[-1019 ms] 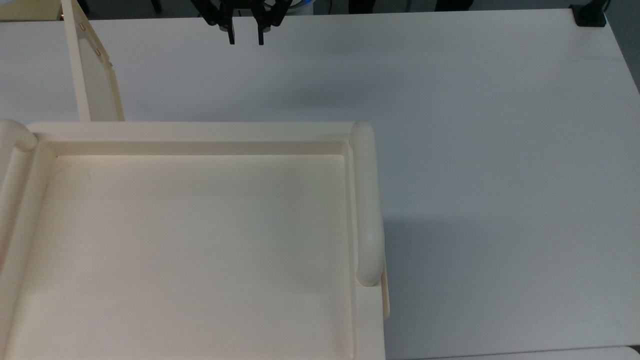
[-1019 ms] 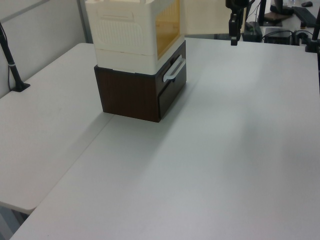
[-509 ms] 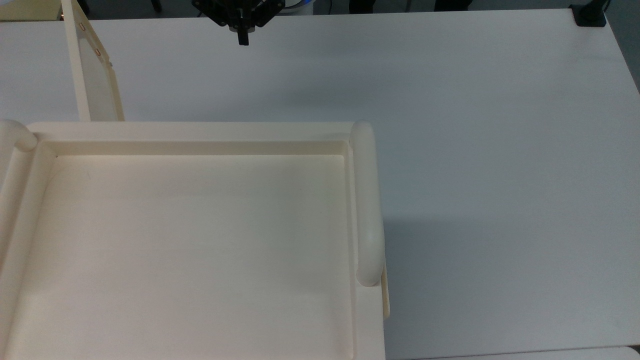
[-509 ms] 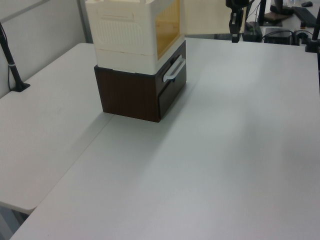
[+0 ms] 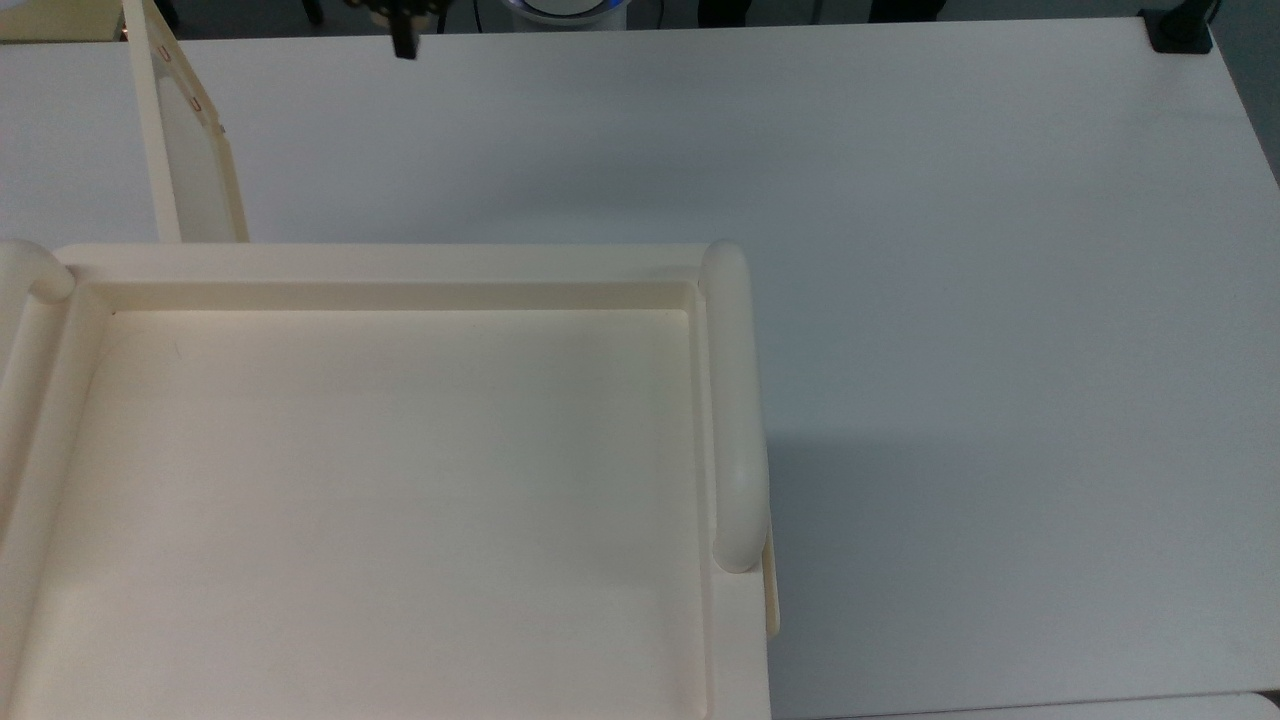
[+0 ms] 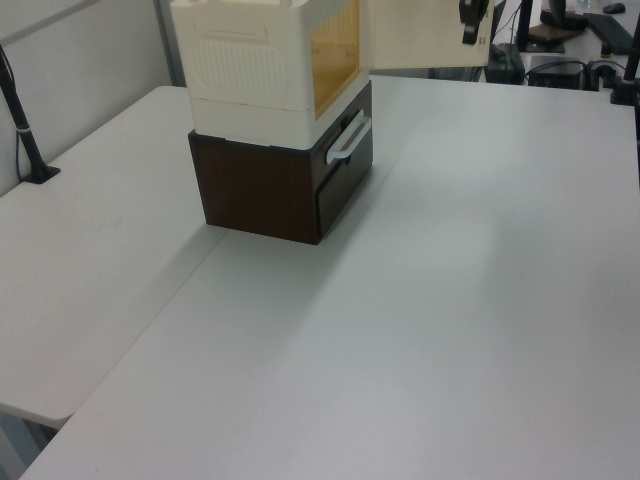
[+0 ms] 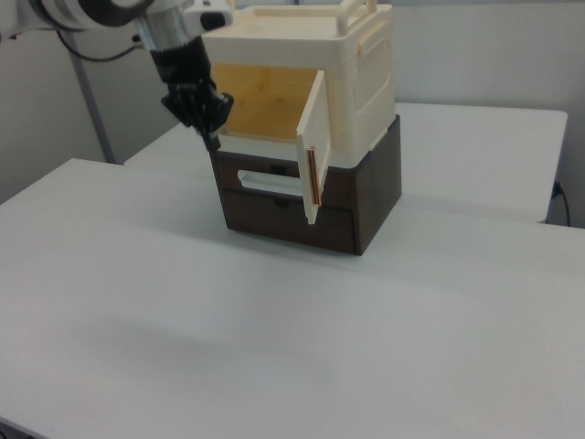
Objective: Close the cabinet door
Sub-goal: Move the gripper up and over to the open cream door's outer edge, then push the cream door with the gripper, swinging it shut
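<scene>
Claw [image 7: 213, 137] black, pointing down, fingers pressed together, holding nothing; hangs above table [image 7: 183, 302], clear of it. In right view claw sits at cabinet's [image 7: 366, 82] open front, on side away from door [image 7: 313, 157]. Door swung wide open, edge-on, well apart from claw; amber interior behind claw. In top view claw [image 5: 404, 44] at top edge, door [image 5: 190, 150] to its left. Dark brown drawer base [image 7: 366, 201] below cabinet.
</scene>
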`<state>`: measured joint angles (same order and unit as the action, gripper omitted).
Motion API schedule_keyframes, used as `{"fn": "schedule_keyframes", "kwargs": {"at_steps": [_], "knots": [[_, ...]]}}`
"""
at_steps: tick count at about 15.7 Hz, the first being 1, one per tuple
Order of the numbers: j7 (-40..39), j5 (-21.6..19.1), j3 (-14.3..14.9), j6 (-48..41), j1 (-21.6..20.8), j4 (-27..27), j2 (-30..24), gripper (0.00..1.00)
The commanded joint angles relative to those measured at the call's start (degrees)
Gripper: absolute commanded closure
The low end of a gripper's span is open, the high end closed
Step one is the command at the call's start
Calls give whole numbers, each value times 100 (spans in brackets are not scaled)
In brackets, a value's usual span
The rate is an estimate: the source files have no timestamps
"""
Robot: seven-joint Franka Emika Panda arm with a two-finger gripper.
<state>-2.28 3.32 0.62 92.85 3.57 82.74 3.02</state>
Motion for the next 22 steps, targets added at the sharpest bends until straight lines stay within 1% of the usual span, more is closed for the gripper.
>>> {"fn": "schedule_keyframes", "kwargs": {"at_steps": [1, 3, 7, 10, 12, 14, 16, 19, 22], "knots": [[-168, -130, 140, 75, 223, -328, -82, 100], [-168, -130, 245, 102, 250, -530, -73, 100], [-159, -139, 456, 891, 416, -592, -73, 100], [-141, -148, 509, 1594, 636, -540, -12, 100], [-124, -183, 509, 1867, 794, -540, 146, 100], [-167, -200, 571, 1947, 961, -540, 286, 100], [-360, -200, 597, 1948, 1041, -540, 357, 100], [-484, -209, 597, 1948, 1023, -400, 401, 100], [-458, -227, 510, 1895, 953, -390, 471, 100]]}}
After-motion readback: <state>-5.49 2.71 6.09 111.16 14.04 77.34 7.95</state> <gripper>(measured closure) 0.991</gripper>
